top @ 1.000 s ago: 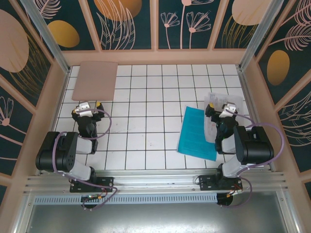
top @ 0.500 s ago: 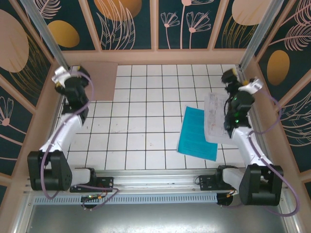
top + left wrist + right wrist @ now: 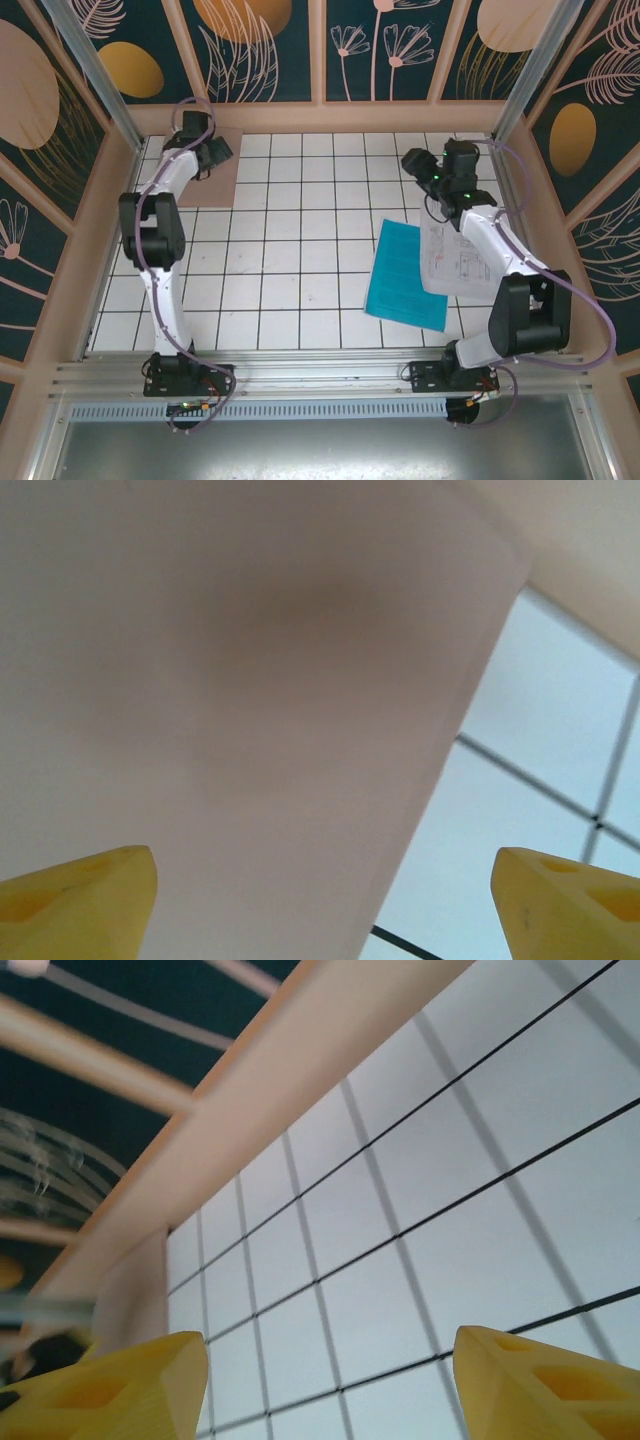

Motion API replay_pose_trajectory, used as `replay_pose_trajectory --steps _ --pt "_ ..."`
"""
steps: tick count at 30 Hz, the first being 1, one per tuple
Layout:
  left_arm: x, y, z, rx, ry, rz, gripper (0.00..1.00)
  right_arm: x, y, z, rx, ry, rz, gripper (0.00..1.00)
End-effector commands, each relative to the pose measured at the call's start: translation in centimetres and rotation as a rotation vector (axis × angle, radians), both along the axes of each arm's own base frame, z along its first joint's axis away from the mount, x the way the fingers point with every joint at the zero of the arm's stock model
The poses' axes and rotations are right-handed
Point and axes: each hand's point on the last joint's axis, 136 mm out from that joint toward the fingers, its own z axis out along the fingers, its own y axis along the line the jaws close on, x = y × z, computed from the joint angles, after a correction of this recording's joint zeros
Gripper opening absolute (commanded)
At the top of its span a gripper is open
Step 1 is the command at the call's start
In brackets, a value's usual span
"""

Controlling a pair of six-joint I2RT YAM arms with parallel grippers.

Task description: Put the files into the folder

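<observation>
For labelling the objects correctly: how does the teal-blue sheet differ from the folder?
Colour: the teal-blue sheet is bright teal, the folder pinkish-brown. Place: the sheet lies right of centre, the folder in the far-left corner. Pose: the sheet is skewed to the grid lines, the folder sits square to them. Both lie flat on the tiled table.

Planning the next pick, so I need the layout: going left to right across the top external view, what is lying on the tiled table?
In order: flat pinkish-brown card folder → plain teal-blue paper sheet → white paper sheets with black print, their left edge overlapping the teal one.
</observation>
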Motion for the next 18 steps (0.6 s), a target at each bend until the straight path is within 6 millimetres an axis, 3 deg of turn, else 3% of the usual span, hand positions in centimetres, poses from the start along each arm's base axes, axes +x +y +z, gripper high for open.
replay_pose_trajectory --steps 1,4,9,14,18 --pt "-0.8 -1.6 -2.2 -0.116 0.105 -0.018 0.84 -0.7 3.3 1.2 0.028 -0.002 0.135 0.67" --pt "-1.1 -2.8 -5.4 -0.195 0.149 -0.016 0.77 -0.9 4.0 0.7 0.04 0.015 0.166 0.67" --pt "-3.0 -3.6 -8.4 -0.253 0.214 -0.009 0.72 -1.1 4.1 0.5 0.036 0.025 0.173 0.67" --pt "-5.5 -4.9 -9.5 -0.296 0.252 -0.022 0.69 -1.4 4.1 -0.5 0.039 0.052 0.172 0.67" --pt "-8.2 -7.3 -10.0 -0.327 0.279 -0.052 0.69 -1.8 3.8 -1.8 0.044 0.088 0.161 0.67"
